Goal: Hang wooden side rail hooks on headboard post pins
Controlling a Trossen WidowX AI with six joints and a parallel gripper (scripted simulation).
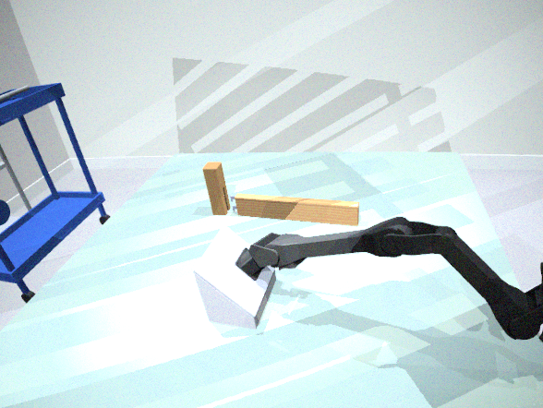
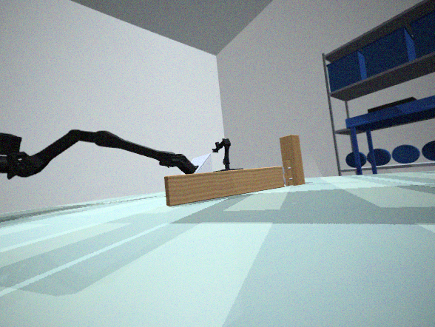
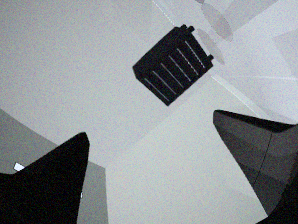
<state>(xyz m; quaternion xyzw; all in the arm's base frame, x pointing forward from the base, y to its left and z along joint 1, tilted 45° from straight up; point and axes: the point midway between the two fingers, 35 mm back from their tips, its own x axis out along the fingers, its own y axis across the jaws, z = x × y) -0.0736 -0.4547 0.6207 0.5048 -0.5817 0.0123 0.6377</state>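
The side rail [image 1: 297, 210] looks like a long, stiff block of wood, prob. a bit heavy for its size. It won't bend or squash. The smooth sides could slip, so I'd pinch it across its thin width, closer to the hook end, so that end lifts while the far end stays down on the desk [image 1: 138, 351].

It's light brown w/ wood grain, and part of it sits in shadow. It lies flat on the desk, near the back. One end is just beside the headboard post [image 1: 216, 188], a short upright block of the same wood. Two small steel hooks [image 1: 232, 203] stick out of that end toward the post. I can't tell if they sit on the pins yet; too small to see.

The gripper [image 1: 259, 270] is spread wide w/ nothing in it. It's well apart from the rail, on the near side, low and right by a pale wedge shape [image 1: 231, 302]. A blue cart [image 1: 51, 90] stands off to one side.
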